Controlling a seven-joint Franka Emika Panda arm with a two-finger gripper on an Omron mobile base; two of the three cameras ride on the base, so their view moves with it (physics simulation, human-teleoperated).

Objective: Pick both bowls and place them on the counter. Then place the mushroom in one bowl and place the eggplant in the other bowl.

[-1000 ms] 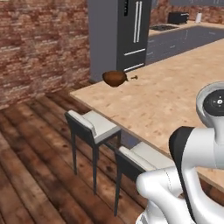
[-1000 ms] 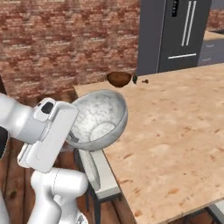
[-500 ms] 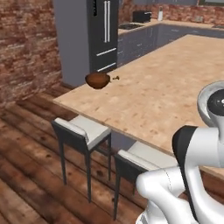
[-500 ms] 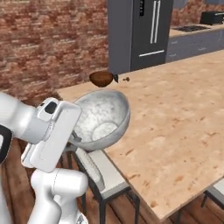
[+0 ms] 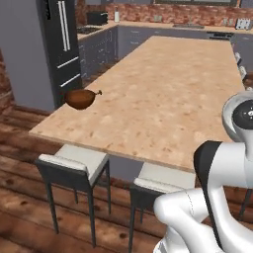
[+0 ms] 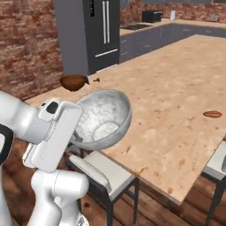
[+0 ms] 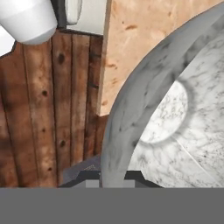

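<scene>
The stone bowl [image 6: 102,118] partly hides the gripper [image 7: 114,176], whose jaws pinch its rim, tilted over the counter's [image 6: 176,97] near edge. Far left on the tan counter sits the wooden bowl [image 6: 73,82], a dark speck, hard to make out, beside it; a reddish oval item lies right. Stools [image 5: 74,163] stand on plank floor, brick walls beyond.

In the right base view the stone bowl [image 6: 102,118] sits at the centre left of the frame, tilted, in front of the near edge of the counter [image 6: 176,101]. The wooden bowl [image 6: 73,82] lies on the counter at the upper left, with the eggplant [image 6: 96,80] just beside it to the right. A reddish oval item lies on the counter at the right edge. Two stools [image 5: 74,163] stand under the counter edge at the lower part of the left base view.
</scene>
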